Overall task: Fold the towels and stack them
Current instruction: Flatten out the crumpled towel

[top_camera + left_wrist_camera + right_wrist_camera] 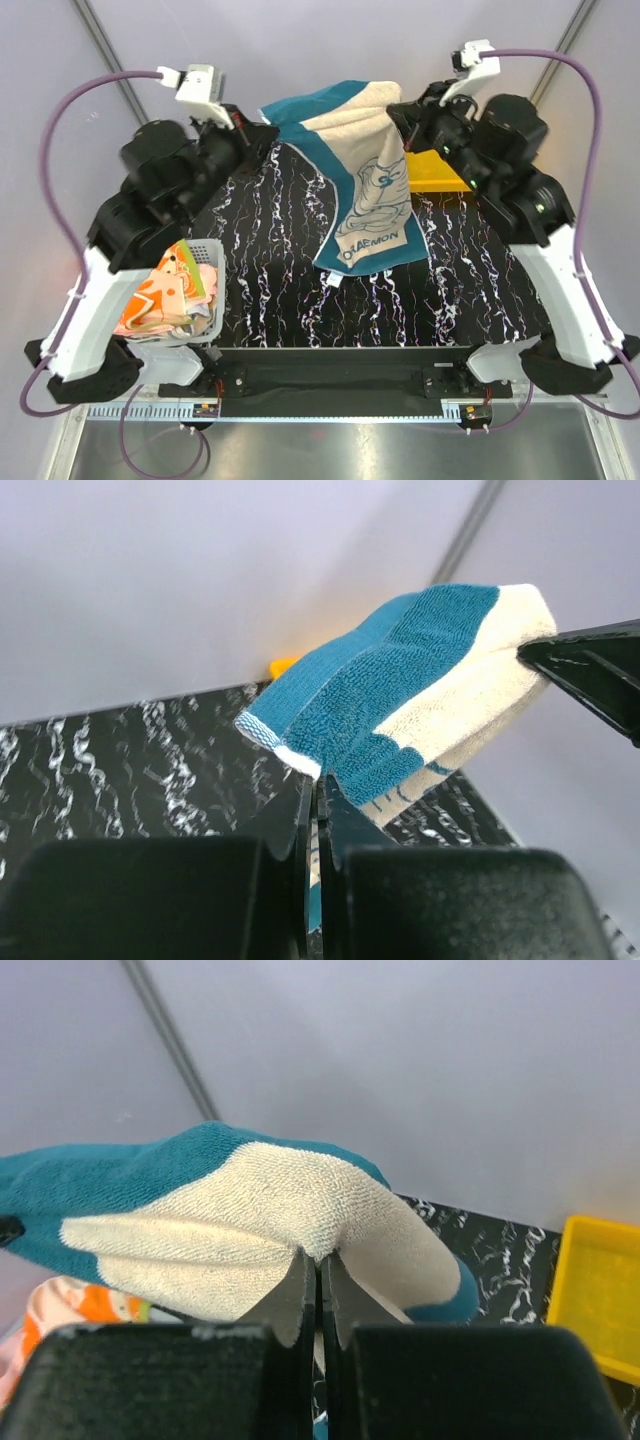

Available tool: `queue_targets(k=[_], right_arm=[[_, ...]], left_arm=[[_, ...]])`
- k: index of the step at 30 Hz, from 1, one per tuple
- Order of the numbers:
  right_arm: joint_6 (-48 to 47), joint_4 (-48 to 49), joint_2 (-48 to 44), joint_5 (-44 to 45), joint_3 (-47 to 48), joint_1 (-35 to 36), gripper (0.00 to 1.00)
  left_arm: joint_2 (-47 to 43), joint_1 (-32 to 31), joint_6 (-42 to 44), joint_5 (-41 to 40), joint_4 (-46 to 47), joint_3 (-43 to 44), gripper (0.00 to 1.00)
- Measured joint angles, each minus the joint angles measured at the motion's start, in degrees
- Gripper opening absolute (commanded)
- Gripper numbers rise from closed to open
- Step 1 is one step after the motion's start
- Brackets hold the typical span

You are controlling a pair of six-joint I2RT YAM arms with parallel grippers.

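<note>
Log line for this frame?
phase: held up between arms | left gripper: shut on teal towel | right gripper: shut on teal towel | other towels: in basket

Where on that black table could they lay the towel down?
The table is bare in the middle, between the basket and the right arm, before the hanging towel. Crowded: basket corner near left, tray far right.

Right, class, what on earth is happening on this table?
One teal towel is held up over the black table: the left pincer and right pincer are each shut on its top edge, and the rest hangs down. Other towels sit in the white basket, near left.
</note>
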Motion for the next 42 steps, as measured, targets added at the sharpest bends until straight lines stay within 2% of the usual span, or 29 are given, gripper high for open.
queue_targets(k=[7,12,16,19,23,27,28,33,36,40,41,42], right_arm=[[-0.04,-1.75,-6.12,-3.45,1.99,4.31,0.00],[2.01,-4.70,-5.20,-6.40,8.87,4.66,0.00],[2.62,-5.18,-1.92,-4.90,13.07,4.70,0.00],[2.49,-5.25,2.95,-1.05,14.84,4.68,0.00],[2.69,-4.72,12.33,1.99,14.88,2.60,0.00],[4.85,-3.17,25.83,2.60,14.80,-1.60,0.02],[5.57,-2.64,29.49,2.62,14.93,-2.58,0.00],[8.76,-0.74,48.74,0.98,21.07,-6.27,0.03],[10.19,1.05,58.12,-1.66,24.74,-7.63,0.03],[11.43,2.10,64.00,-4.09,26.21,-7.85,0.05],[11.87,2.38,64.22,-4.50,25.83,-7.87,0.07],[12.33,3.32,64.08,-4.66,24.96,-7.87,0.14]], left_arm=[[-5.33,-5.29,1.57,3.48,-0.07,3.45,0.00],[-4.07,-5.75,1.53,4.68,-1.18,9.14,0.00],[0.22,-5.01,1.42,2.34,-2.08,15.52,0.00],[3.72,0.85,0.28,2.27,-3.26,17.55,0.00],[9.88,12.39,-3.32,4.59,-4.39,17.31,0.00],[20.81,22.36,-7.65,8.81,-4.15,15.87,0.00],[24.85,24.24,-8.52,9.75,-4.61,16.44,0.00],[46.86,30.27,-12.20,12.96,-5.01,23.47,0.00],[54.77,32.46,-13.79,14.21,-6.29,23.39,0.00],[55.25,33.51,-15.28,15.06,-5.40,15.96,0.00],[54.40,33.51,-15.56,15.17,-4.83,13.97,0.00],[53.64,33.48,-15.74,15.30,-4.37,12.50,0.00]])
